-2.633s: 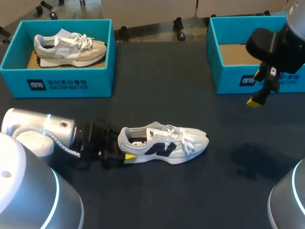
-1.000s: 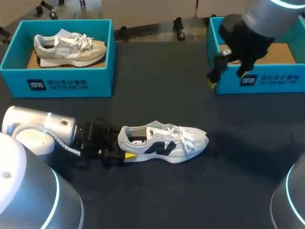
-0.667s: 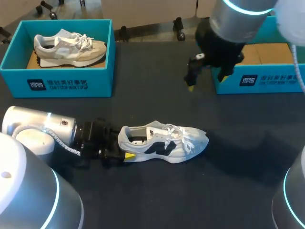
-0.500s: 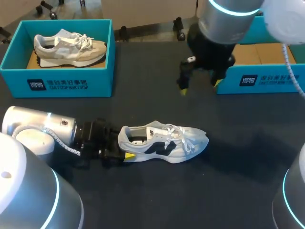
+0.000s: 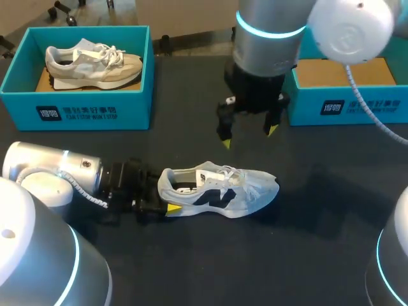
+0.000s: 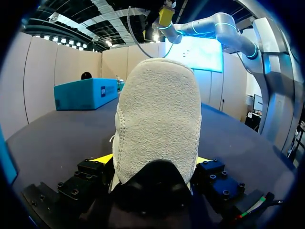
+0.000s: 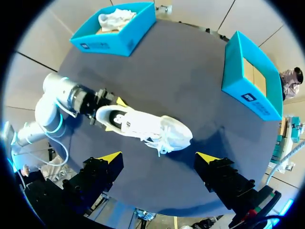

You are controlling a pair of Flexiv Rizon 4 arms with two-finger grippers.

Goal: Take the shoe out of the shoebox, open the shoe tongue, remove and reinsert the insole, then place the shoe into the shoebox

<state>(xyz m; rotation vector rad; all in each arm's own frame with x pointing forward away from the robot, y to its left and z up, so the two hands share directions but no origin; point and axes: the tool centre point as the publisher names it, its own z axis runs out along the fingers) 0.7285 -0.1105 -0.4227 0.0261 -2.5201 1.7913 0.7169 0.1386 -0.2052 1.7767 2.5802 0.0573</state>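
Note:
A white and grey shoe [image 5: 220, 191] with a dark side logo lies on its sole on the dark table, toe pointing right. My left gripper [image 5: 162, 199] comes in low from the left. Its yellow fingertips [image 6: 102, 158] press on both sides of the heel [image 6: 157, 119], so it is shut on the shoe. My right gripper [image 5: 248, 136] hangs open above and just behind the shoe's laces, pointing down. In the right wrist view the shoe [image 7: 143, 126] lies under the right gripper [image 7: 159, 157], well apart from the tips. The teal shoebox [image 5: 344, 108] at the back right holds nothing.
A second teal box [image 5: 76, 108] at the back left holds another pale shoe [image 5: 92, 64]. My left arm [image 5: 51, 172] lies low across the table's front left. Bare dark tabletop [image 5: 306, 248] stretches in front of and to the right of the shoe.
My right arm has swung left from in front of the right shoebox and now hangs over the shoe, gripper still open. The left arm and the shoe have not moved.

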